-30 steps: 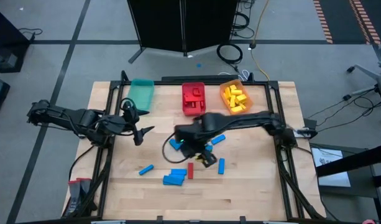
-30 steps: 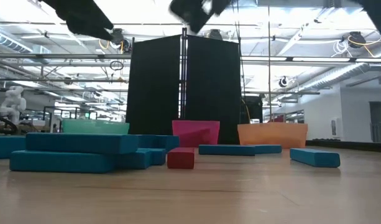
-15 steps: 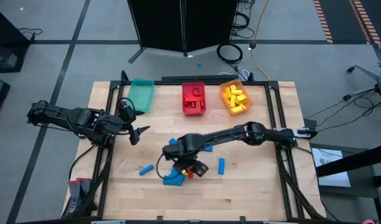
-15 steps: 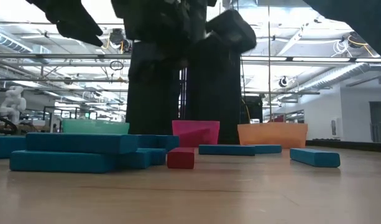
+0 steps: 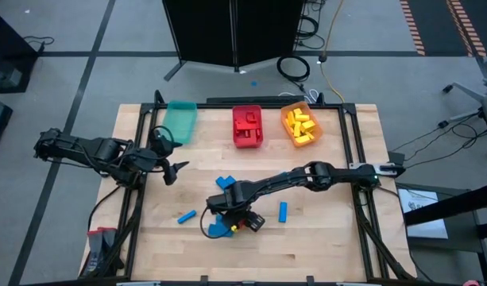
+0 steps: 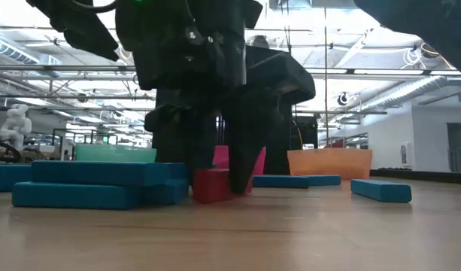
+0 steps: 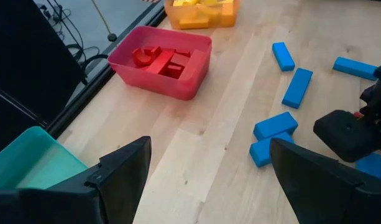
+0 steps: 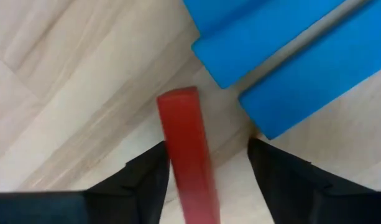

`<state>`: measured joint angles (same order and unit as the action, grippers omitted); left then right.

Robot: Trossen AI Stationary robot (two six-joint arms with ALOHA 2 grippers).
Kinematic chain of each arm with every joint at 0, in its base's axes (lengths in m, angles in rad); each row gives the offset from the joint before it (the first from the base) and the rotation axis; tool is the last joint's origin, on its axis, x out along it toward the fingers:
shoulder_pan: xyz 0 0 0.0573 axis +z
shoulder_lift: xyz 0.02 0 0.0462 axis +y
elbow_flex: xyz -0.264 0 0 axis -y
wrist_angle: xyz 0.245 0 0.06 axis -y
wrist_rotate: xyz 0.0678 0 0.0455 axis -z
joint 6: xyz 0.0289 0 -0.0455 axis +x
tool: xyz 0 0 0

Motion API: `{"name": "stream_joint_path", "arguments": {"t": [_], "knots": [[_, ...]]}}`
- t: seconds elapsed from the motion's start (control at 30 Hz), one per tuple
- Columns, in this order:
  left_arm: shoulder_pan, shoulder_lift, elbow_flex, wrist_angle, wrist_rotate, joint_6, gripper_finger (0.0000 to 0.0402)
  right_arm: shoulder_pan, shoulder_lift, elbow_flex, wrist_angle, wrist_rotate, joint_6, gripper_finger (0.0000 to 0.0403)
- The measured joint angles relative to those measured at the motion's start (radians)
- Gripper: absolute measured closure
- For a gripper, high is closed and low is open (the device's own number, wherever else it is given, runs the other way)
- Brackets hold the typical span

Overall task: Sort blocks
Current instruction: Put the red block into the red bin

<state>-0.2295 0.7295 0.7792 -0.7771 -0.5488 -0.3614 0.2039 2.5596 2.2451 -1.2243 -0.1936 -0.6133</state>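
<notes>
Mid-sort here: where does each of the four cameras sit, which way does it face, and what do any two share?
High: overhead, facing down; both arms, wooden table.
Low: table height, facing the room; right gripper straddling small red block.
Left wrist: over open left gripper, facing red plastic bin.
Right wrist: facing down; fingers flank the block.
Shared: low and right wrist show that block.

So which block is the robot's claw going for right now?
Find the wooden table, then the right gripper reaching down near its middle. Between its open fingers lies the red block, on the wood beside two blue blocks. It is the only red block outside the red bin.
</notes>
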Motion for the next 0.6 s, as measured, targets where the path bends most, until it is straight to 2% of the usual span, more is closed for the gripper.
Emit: {"name": "stream_joint_path", "arguments": {"t": [0.2,0.27,0.37,0.4,0.6], "knots": [[0.000,-0.017,0.000,-0.004,0.000,0.000,0.0071,-0.001,0.004,-0.001,0.004,0.032,0.006,0.0243],[0.000,-0.022,0.000,-0.004,0.000,0.000,0.0071,0.000,0.004,-0.001,0.010,0.043,0.035,0.0279],[0.000,-0.029,0.000,-0.004,0.000,0.000,0.0071,-0.002,0.005,-0.002,0.011,0.038,0.052,0.0354],[0.000,-0.032,0.000,-0.004,0.000,0.000,0.0071,-0.002,0.005,-0.003,0.010,0.035,0.053,0.0365],[0.000,-0.037,0.000,-0.029,-0.001,0.000,0.0071,-0.006,-0.021,-0.006,0.005,0.042,0.109,0.0364]]}}
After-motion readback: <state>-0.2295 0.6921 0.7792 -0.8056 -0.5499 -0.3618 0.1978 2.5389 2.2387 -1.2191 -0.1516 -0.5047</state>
